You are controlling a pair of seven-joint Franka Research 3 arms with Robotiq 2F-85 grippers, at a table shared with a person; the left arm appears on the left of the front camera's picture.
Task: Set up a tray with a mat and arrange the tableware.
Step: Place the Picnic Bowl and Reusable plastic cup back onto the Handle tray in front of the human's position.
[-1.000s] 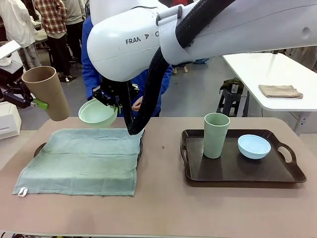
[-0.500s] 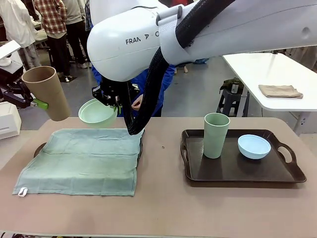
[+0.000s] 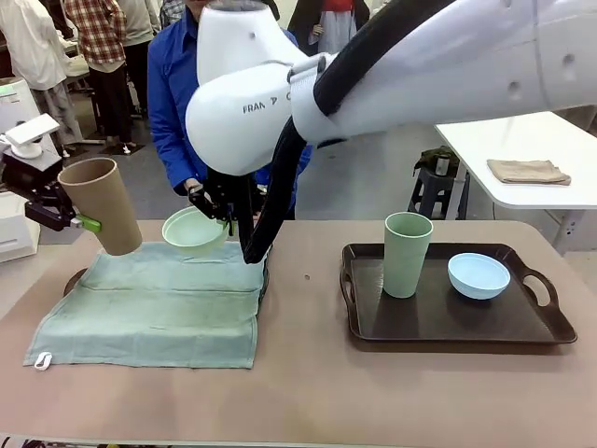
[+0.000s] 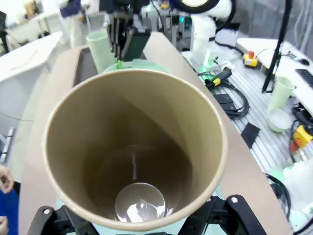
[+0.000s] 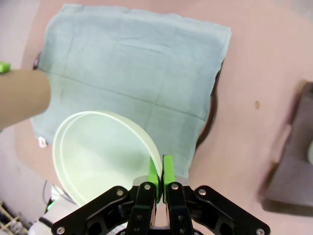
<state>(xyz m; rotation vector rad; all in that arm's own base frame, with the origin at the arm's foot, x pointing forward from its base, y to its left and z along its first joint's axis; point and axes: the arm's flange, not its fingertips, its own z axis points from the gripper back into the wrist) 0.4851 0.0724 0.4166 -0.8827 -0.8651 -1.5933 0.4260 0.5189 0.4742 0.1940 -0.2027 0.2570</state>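
Sage-green cloth, the mat point(image 3: 149, 313), lies spread over a dark tray point(image 3: 265, 276) on the left half of the counter point(image 3: 308, 392), with only the tray's rim and a handle showing past its edges. The left jaws stand wide, one side on each flank of the tan cup point(image 3: 101, 205), and hold it by its lower part. The cup is tilted with its mouth up and its base well above the mat's far left corner. In the left wrist view the cup's inside is bare. The right arm point(image 3: 392, 75) reaches across the middle, and the right jaws are pinched fully together on the rim of the mint-green bowl point(image 5: 98, 156), green pads point(image 5: 167, 169) on either side of the wall. The bowl hangs tipped at the mat's far edge, just beside the tan cup and apart from it. On the right half of the counter a second dark tray point(image 3: 550, 331) carries the sage-green cup point(image 3: 407, 254), upright, and near it the light blue bowl point(image 3: 478, 275), mouth up, the two not touching. A person in a blue shirt point(image 3: 173, 93) stands at the far side behind the mat.
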